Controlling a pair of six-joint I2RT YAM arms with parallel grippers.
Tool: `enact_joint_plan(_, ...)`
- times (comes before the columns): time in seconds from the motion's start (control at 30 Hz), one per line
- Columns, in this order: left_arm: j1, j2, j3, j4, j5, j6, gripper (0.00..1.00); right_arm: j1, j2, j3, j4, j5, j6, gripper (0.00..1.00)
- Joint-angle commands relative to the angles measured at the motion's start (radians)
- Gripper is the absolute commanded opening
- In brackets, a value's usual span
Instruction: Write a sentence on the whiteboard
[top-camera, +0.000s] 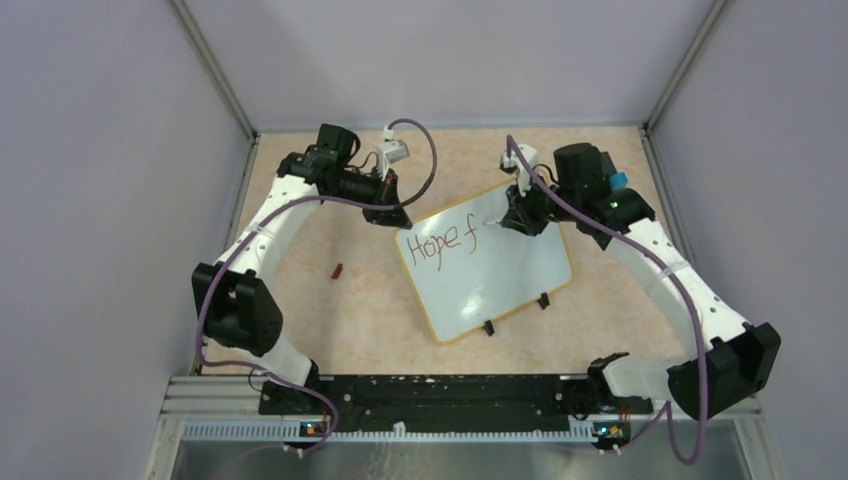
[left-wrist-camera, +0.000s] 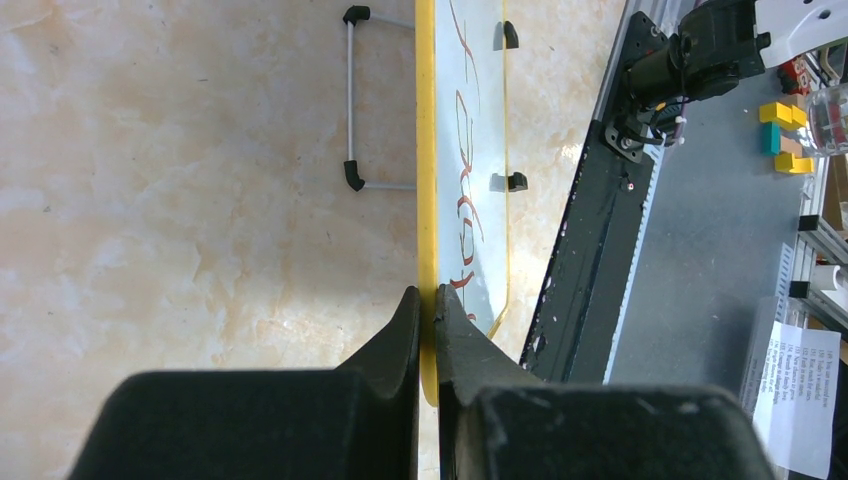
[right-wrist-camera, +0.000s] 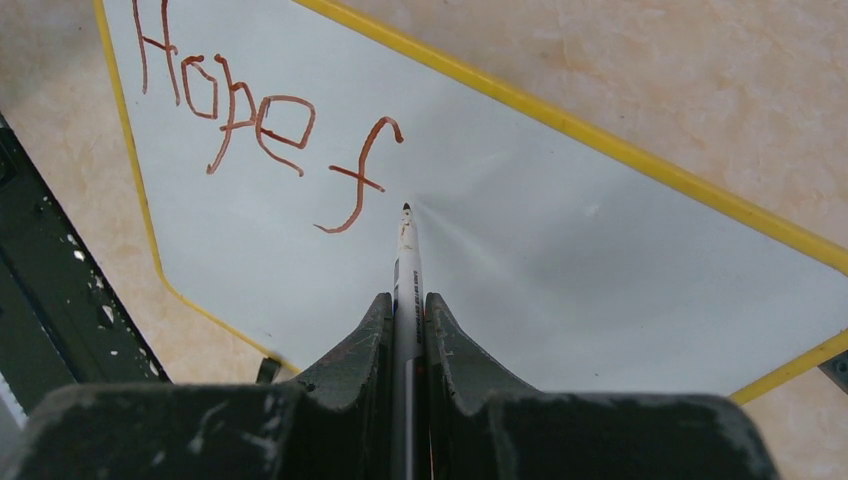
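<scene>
The whiteboard (top-camera: 500, 270) stands tilted mid-table on two black feet, its rim yellow. Reddish-brown writing (top-camera: 445, 244) on it reads "Hope f"; the right wrist view shows the same words (right-wrist-camera: 265, 130). My left gripper (top-camera: 398, 214) is shut on the board's top-left corner, its jaws pinching the yellow rim (left-wrist-camera: 427, 200) edge-on. My right gripper (top-camera: 512, 218) is shut on a white marker (right-wrist-camera: 405, 265). The marker's dark tip sits at the board face just right of the "f". Whether the tip touches is unclear.
A small reddish-brown cap (top-camera: 337, 269) lies on the beige tabletop left of the board. A wire stand (left-wrist-camera: 352, 100) shows behind the board. The black base rail (top-camera: 440, 392) runs along the near edge. Grey walls enclose three sides.
</scene>
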Motion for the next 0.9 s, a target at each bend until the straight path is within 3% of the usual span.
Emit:
enact_joint_plan(0.0, -0.028, -0.01, -0.03, -0.023, -0.015, 0.033, 0.0, -0.008, 0.019, 0.057, 0.038, -0.013, -0.003, 0.0)
enact_joint_plan(0.87, -0.03, -0.014, -0.041, -0.022, -0.015, 0.037, 0.0, 0.026, 0.026, -0.013, 0.033, -0.013, -0.009, 0.0)
